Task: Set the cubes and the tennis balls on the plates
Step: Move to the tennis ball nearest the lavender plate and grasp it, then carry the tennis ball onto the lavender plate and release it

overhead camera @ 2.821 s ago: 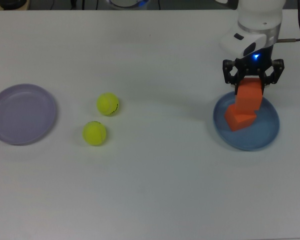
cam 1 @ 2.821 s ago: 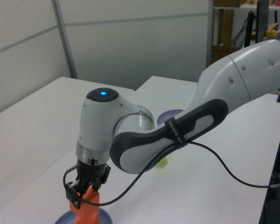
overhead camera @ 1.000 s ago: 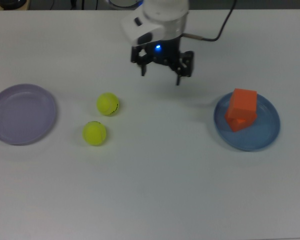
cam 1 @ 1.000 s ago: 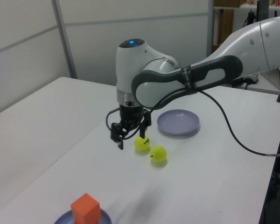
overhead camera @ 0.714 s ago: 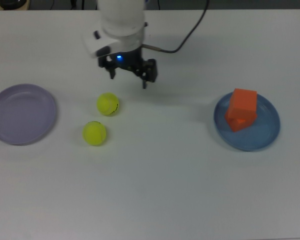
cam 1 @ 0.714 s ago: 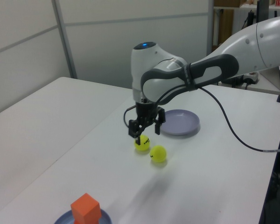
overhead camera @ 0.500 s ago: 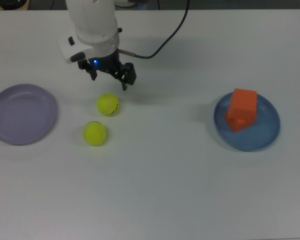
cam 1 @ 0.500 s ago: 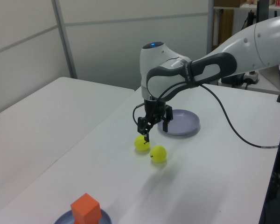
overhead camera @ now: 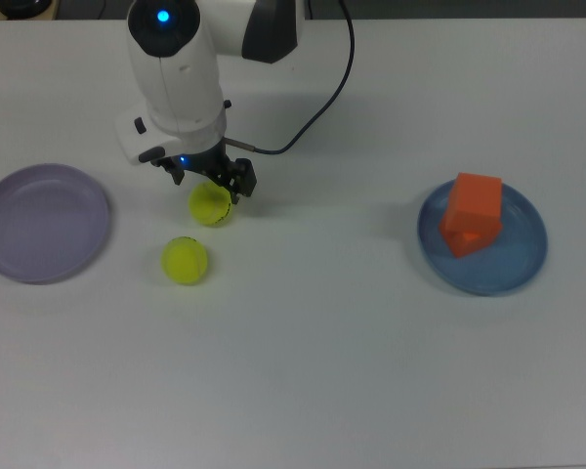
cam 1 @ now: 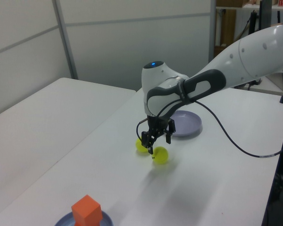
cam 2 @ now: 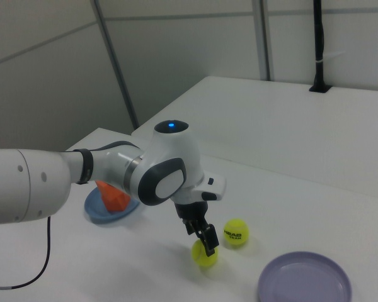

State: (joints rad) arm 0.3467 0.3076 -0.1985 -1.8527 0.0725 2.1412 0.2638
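1. Above one tennis ball (overhead camera: 210, 205), the gripper (overhead camera: 207, 183) has its fingers spread, not clamped.
2. A second tennis ball (overhead camera: 185, 260) lies just beside, nearer the top view's bottom.
3. At the top view's left sits the lavender plate (overhead camera: 20, 262), bare.
4. On the blue plate (overhead camera: 518, 266), at the top view's right, the two orange cubes (overhead camera: 472, 209) are stacked, the upper one askew.

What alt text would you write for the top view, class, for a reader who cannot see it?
The robot's open gripper is just above one tennis ball on a white table; a second ball lies just below it. An empty lavender plate sits far left, and a blue plate far right holds two stacked orange cubes.
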